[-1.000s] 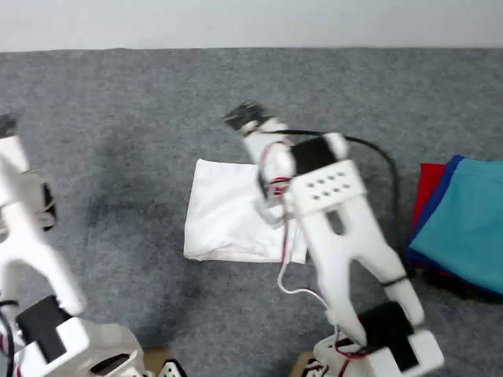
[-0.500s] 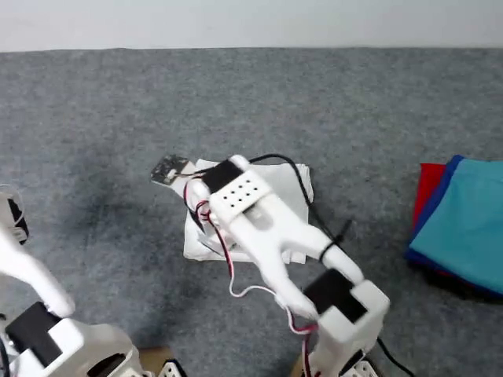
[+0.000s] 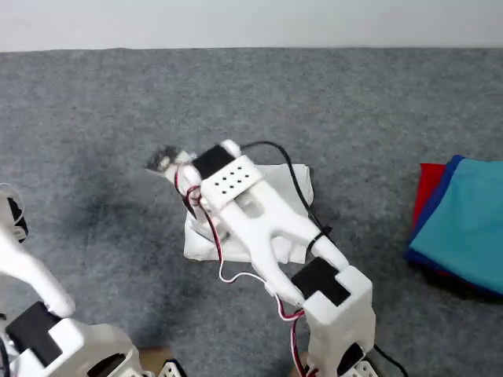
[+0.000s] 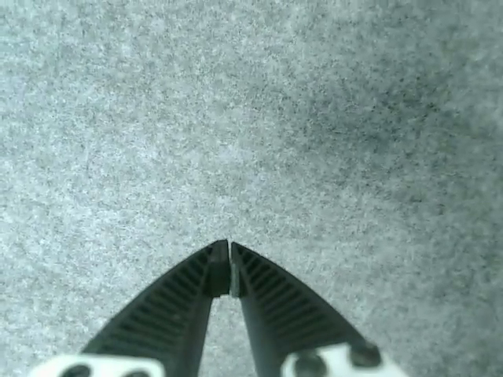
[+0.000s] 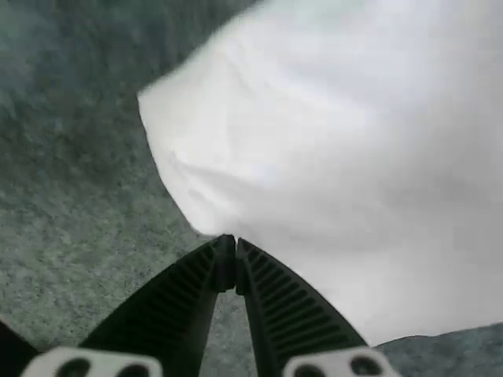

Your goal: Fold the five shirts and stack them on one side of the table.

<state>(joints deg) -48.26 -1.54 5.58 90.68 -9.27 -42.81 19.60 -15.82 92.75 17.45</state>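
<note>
Farther left over shirt (image 3: 202, 240), right claw (image 5: 229, 239)

Right arm (image 3: 267, 228): base at the near edge, links stretched out low and diagonally away toward the left arm's side. Perforated white wrist plate (image 3: 232, 181) faces up; red and white wires run along the link.

Right gripper (image 3: 161, 159) at the far end of the reach. Wrist view: right gripper (image 5: 229, 239) has its ribbed black jaws closed tip to tip, nothing between them.

Left arm (image 3: 31, 275): base in the near corner, white link rising along the edge.

Left gripper (image 4: 229, 245): tips meet (hairline seam only), pointing downward.
</note>
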